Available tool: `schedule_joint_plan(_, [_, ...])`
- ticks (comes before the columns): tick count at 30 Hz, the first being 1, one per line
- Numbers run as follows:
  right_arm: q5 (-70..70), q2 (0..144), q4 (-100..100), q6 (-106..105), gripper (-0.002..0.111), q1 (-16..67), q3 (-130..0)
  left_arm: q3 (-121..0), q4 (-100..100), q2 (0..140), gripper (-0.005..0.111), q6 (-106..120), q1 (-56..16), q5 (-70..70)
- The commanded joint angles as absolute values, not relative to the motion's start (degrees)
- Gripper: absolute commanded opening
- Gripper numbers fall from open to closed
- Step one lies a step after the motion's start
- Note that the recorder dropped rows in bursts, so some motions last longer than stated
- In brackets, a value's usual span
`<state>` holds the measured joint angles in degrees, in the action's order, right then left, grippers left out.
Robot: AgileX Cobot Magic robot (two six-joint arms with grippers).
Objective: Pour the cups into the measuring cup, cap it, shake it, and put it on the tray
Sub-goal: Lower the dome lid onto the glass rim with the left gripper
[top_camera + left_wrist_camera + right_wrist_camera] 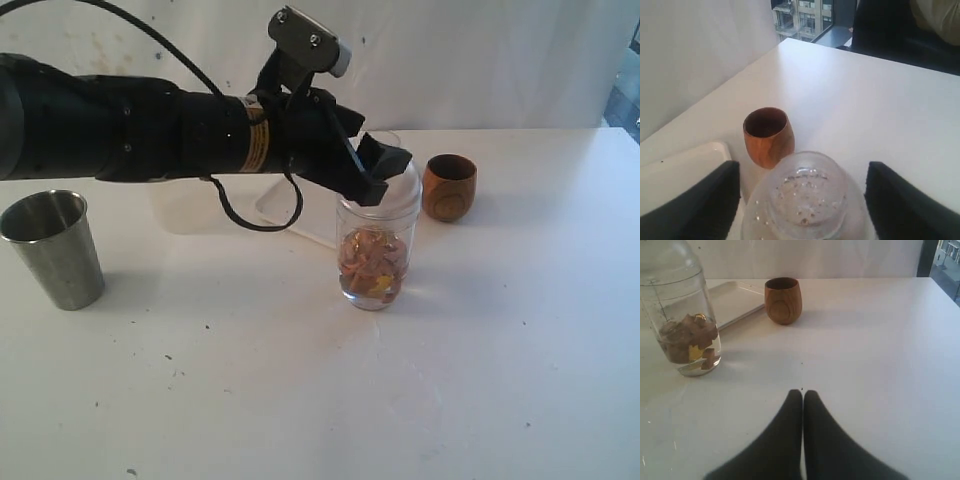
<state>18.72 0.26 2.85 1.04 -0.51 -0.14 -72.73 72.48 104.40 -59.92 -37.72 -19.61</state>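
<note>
One wooden cup, one steel tumbler, one measuring cup (left gripper released, right gripper clenched).

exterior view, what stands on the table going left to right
steel tumbler → measuring cup → wooden cup
</note>
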Motion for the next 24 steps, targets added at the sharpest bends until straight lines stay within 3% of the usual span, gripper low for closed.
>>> schedule_joint_plan(1, [18.1, 0.0, 2.9, 1.3, 0.0, -0.8, 0.0, -74.3, 71.5, 104.2, 0.068, -59.8, -38.0, -20.4])
schedule_joint_plan(4, [18.1, 0.0, 2.9, 1.3, 0.0, -0.8, 0.0, -74.4, 71.4, 104.0, 0.062, -59.8, -38.0, -21.2])
schedule_joint_plan(6, [18.1, 0.0, 2.9, 1.3, 0.0, -0.8, 0.0, -74.4, 71.4, 104.0, 0.049, -60.2, -38.0, -21.8])
schedule_joint_plan(11, [18.1, 0.0, 2.9, 1.3, 0.0, -0.8, 0.0, -74.4, 71.8, 104.0, 0.0, -60.8, -38.0, -22.8])
schedule_joint_plan(24, [18.1, 0.0, 2.9, 1.3, 0.0, -0.8, 0.0, -74.4, 72.1, 107.9, 0.001, -60.0, -38.0, -23.8])
